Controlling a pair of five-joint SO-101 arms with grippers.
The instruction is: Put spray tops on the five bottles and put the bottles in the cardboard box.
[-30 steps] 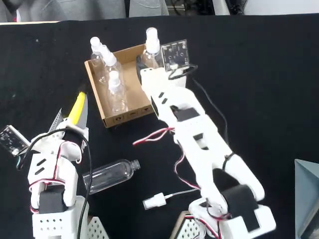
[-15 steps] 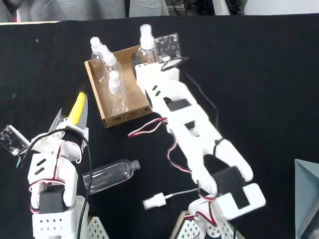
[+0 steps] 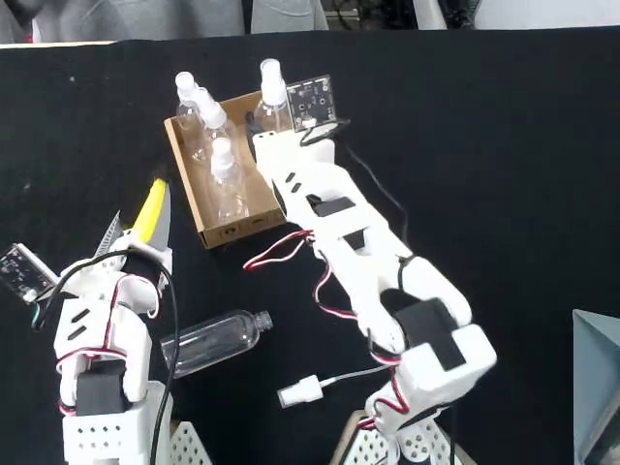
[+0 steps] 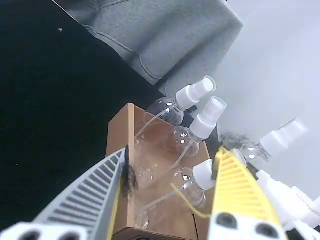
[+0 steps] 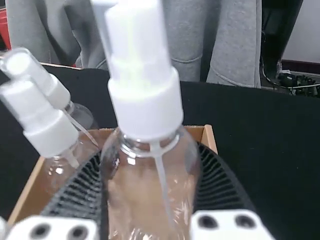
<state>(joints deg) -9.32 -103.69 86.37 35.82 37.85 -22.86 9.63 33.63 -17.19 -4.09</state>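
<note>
Right pincer (image 5: 150,160), arm outstretched, clasps a bottle (image 3: 273,107) upright at the box (image 3: 182,174).

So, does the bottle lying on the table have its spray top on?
No, off. The lying bottle ends in a bare neck, and a loose spray top lies apart from it.

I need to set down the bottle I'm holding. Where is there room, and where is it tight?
Inside the brown cardboard box, the floor strip along its right wall looks bare, near the clear capped bottle held in the right gripper. Its left side is crowded with three capped bottles. The black table right of that arm is bare too.
</note>
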